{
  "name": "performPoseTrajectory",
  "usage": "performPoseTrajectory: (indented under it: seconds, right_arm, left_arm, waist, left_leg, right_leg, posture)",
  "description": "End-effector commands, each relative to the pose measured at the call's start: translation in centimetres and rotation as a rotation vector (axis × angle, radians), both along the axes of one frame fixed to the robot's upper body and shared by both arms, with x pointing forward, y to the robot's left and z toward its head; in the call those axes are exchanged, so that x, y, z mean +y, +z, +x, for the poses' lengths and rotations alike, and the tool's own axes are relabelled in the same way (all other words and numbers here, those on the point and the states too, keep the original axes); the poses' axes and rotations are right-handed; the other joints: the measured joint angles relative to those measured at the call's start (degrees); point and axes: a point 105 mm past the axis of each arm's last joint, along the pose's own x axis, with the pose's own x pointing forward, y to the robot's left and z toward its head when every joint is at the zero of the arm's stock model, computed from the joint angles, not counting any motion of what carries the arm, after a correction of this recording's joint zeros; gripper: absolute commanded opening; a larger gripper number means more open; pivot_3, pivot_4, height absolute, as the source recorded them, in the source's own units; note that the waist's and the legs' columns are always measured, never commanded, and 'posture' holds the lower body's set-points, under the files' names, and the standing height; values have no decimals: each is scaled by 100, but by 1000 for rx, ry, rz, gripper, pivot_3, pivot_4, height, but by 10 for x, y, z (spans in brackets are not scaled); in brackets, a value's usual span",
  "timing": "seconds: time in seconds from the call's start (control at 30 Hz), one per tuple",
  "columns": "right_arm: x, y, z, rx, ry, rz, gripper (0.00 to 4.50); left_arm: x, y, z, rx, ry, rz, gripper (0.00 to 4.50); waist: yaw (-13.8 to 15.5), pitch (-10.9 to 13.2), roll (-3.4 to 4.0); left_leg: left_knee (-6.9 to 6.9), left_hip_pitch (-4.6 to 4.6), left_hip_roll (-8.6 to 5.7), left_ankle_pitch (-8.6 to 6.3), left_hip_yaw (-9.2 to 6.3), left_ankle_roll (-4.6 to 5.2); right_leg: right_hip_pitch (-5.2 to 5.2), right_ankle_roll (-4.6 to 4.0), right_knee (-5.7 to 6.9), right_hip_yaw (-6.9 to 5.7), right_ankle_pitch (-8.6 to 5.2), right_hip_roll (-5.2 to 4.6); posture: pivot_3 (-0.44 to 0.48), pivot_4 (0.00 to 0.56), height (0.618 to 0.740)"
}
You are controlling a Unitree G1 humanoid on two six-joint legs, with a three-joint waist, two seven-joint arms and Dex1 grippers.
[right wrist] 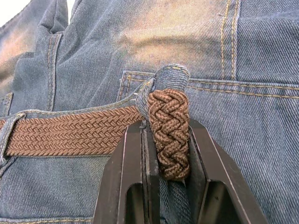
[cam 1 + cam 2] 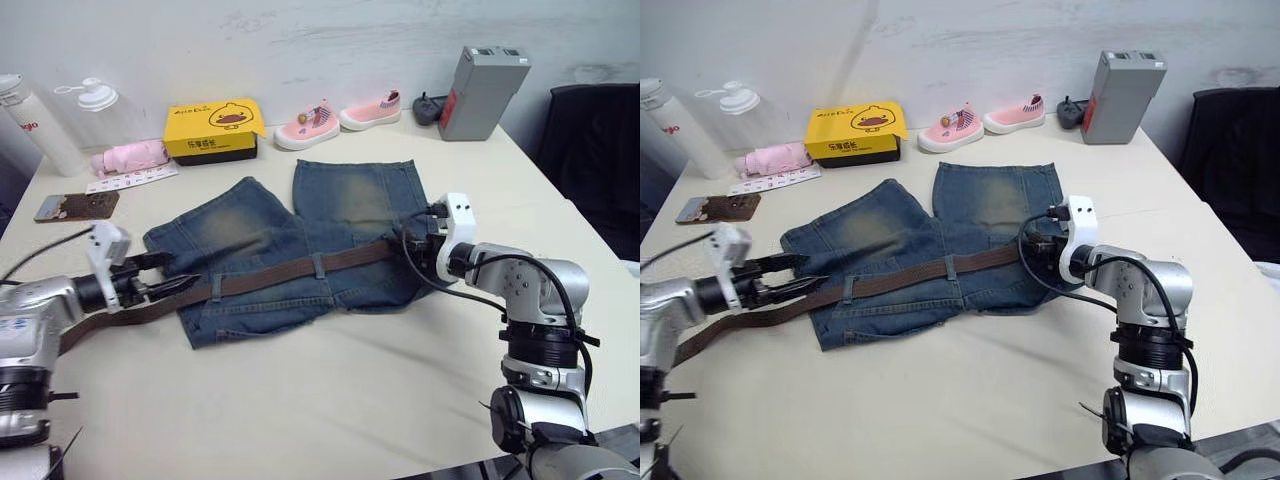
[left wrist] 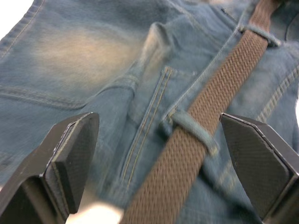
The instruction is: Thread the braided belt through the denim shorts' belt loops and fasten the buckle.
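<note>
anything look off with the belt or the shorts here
Nothing damaged or spilled. The braided belt lies through the belt loops of the denim shorts. Its one end trails off the shorts past the open left gripper; the right gripper pinches the other end.

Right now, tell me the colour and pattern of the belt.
The braided belt is dark brown with a woven plait, clearest in the right wrist view.

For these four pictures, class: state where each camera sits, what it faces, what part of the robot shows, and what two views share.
Left eye: on the head, looking down at the table; both arms show.
Right eye: beside it, same scene.
Left wrist: looks along the open left gripper at the braided belt under a belt loop.
Right wrist: looks along the right gripper, shut on the belt at the denim shorts.
Both wrist views share belt and shorts.
</note>
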Motion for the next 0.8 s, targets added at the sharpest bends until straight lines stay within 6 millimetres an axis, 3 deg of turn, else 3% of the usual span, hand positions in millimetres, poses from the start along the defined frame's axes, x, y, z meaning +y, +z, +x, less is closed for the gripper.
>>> performPoseTrajectory:
  seconds: [0.03, 0.17, 0.23, 0.43, 0.5, 0.7, 0.8]
  right_arm:
    - [2, 13, -5, -52, 6, 11, 379]
    - [-1, 14, -8, -58, -3, 3, 379]
    - [-3, 15, -9, -58, -8, -3, 379]
    - [-8, 15, -10, -59, -26, -11, 379]
    - [-8, 16, -10, -60, -31, -8, 379]
    - [-8, 16, -10, -59, -37, -4, 379]
    - [-7, 16, -10, -58, -37, -1, 379]
  left_arm:
    - [-5, 0, 8, -2, -18, 6, 4500]
    - [-12, -11, 14, 38, -24, -5, 4500]
    - [-16, -22, 11, 70, -58, 28, 3971]
    - [-17, -44, -4, 93, -157, 167, 1307]
    - [-16, -46, 0, 85, -138, 180, 584]
    - [-18, -21, 14, 25, -98, 76, 531]
    - [-17, -19, 11, 48, -107, 50, 531]
  waist:
    - [-3, -2, -4]
    - [-2, -2, -5]
    - [4, -3, -6]
    - [4, -5, -7]
    - [4, -7, -4]
    - [17, -11, 2]
    - [15, -11, 2]
  left_leg:
    - [0, -1, -1, 0, 0, 0]
    - [1, 0, 2, 2, 1, -4]
    - [2, 0, 0, 3, 2, -5]
    - [1, 1, 3, 3, 1, -4]
    - [1, 5, 3, 3, 1, -4]
    - [1, 2, 4, 7, 0, 4]
    - [3, -2, 4, 9, 1, 7]
  right_leg:
    - [0, 0, -1, 0, 0, 4]
    - [0, 0, -1, 0, 0, 9]
    - [1, 0, -2, 0, 0, 8]
    - [2, 0, -2, 1, 0, 6]
    - [3, 0, -2, 3, 0, 5]
    - [4, 0, 0, 1, 0, -8]
    - [3, 1, 1, -2, 0, -11]
  posture:
    - [0, 150, 706]
    - [0, 150, 706]
    - [0, 150, 706]
    - [0, 150, 706]
    - [0, 150, 706]
    - [0, 150, 706]
    - [0, 150, 706]
